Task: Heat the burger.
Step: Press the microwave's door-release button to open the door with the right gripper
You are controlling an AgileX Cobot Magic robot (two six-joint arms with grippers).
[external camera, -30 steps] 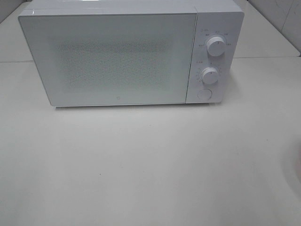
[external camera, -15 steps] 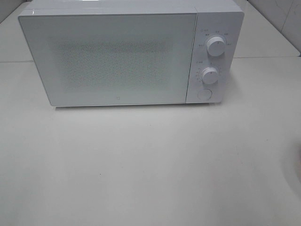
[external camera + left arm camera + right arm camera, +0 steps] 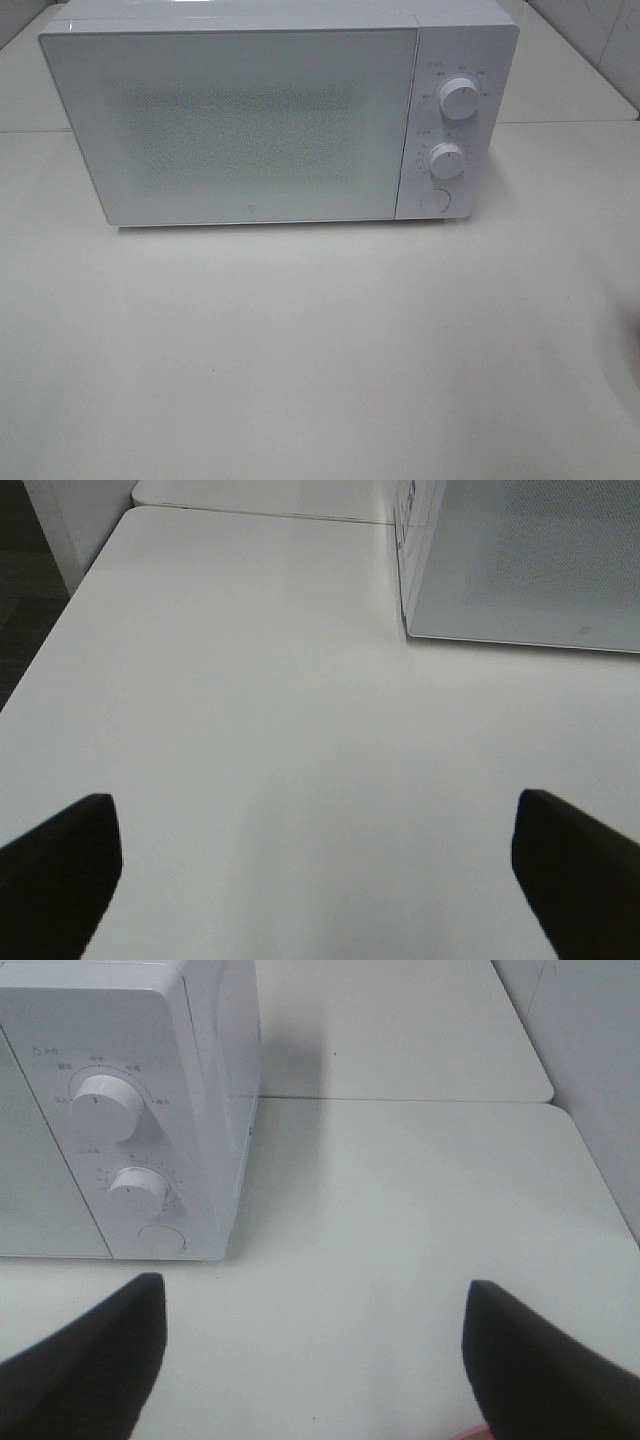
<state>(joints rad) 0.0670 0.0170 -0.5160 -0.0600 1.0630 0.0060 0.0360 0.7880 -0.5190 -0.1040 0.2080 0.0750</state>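
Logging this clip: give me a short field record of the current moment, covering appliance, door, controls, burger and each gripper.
appliance: white microwave at the back of the table
door: door shut
controls: upper knob, lower knob, round button below them
burger: not visible in any view
left gripper: left gripper open, nothing between the fingers, over bare table
right gripper: right gripper open, nothing held, facing the control panel side
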